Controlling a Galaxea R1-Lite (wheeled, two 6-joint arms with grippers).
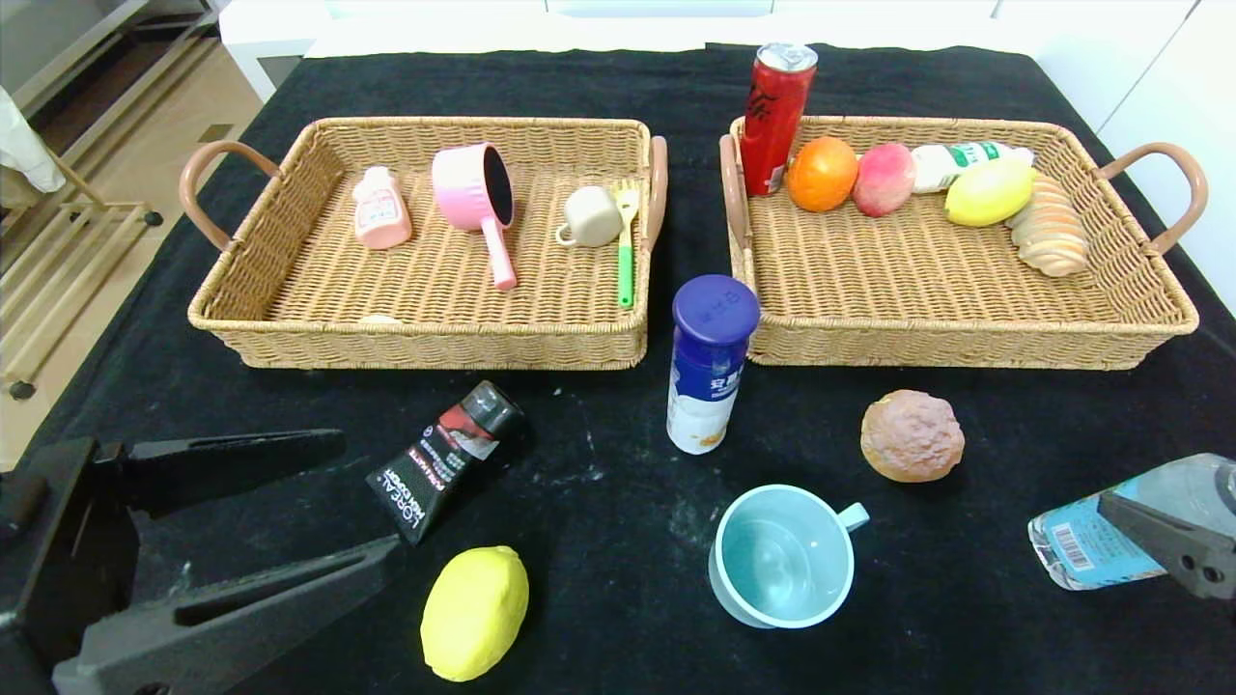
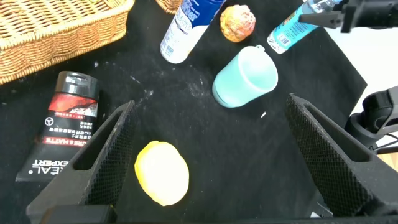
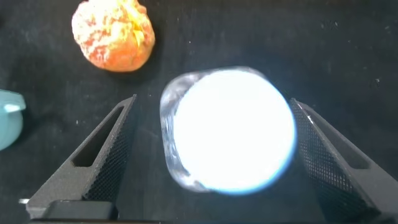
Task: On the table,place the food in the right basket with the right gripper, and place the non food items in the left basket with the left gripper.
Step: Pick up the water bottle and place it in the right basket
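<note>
My left gripper (image 1: 365, 497) is open and empty at the near left; in its wrist view (image 2: 211, 102) a yellow lemon (image 1: 475, 610) (image 2: 161, 172) lies between the fingers' lines, below them. A black tube (image 1: 446, 458) (image 2: 62, 124) lies beside its far finger. My right gripper (image 1: 1120, 526) (image 3: 212, 102) is open at the near right, jaws around a clear water bottle (image 1: 1091, 541) (image 3: 230, 127) with a blue label. A teal cup (image 1: 782, 555), a blue-capped white bottle (image 1: 710, 362) and a brown bun (image 1: 912, 435) (image 3: 113, 34) stand on the black cloth.
The left basket (image 1: 435, 338) holds a pink pot, a pink bottle, a small cup and a green fork. The right basket (image 1: 966, 343) holds a red can, an orange, a peach, a lemon, bread and a white bottle.
</note>
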